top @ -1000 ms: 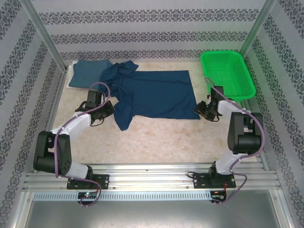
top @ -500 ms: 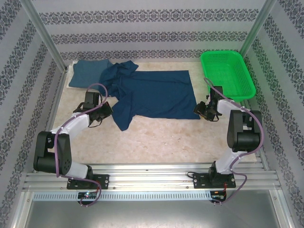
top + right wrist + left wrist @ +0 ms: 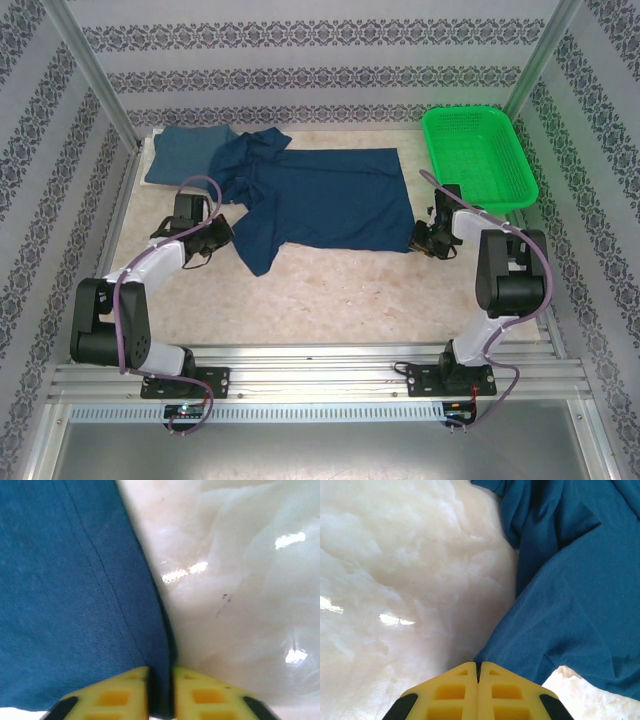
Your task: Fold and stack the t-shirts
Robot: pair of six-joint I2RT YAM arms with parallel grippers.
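Your right pincer is nipped on the navy t-shirt hem, cloth between its fingers. The left pincer is pressed closed, sleeve edge touching its tips. Expect limp, light cloth: hold corners, lift both together.

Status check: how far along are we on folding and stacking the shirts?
Done: the teal shirt lies at the back left, apparently folded. In hand: the right gripper pinches the hem of the navy shirt, which lies spread out; the left gripper is shut at its sleeve. Left: fold navy, stack both.
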